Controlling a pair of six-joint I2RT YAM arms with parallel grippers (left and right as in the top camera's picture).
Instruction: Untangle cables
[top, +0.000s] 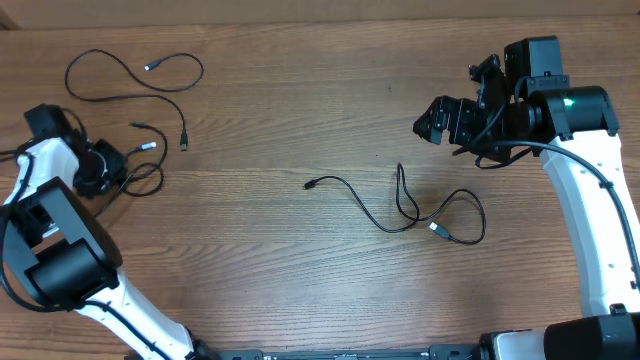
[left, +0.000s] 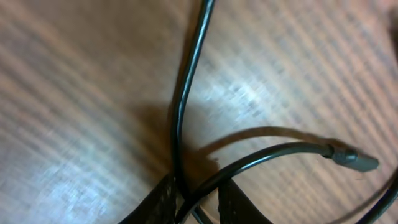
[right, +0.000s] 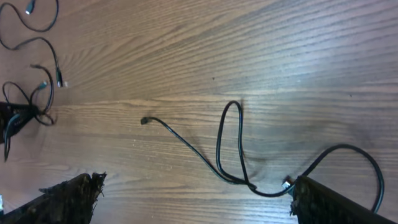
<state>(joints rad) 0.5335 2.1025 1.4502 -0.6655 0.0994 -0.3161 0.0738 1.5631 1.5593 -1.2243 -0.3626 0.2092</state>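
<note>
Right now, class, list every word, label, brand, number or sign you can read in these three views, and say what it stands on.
None: no readable writing shows on the wooden table, the cables or the arms. The only mark is a green light on the right arm; it carries no text.

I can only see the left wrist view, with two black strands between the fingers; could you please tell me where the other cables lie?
Observer: One separate cable lies loose at the table's middle, well apart from your strands.
Operator: Thank you. Is anything else near the left gripper?
Observer: Yes, another cable lies in open loops just beyond it, toward the table's far edge.
Operator: And where is the right gripper?
Observer: The right gripper hangs open over the far right of the table, holding nothing.
</note>
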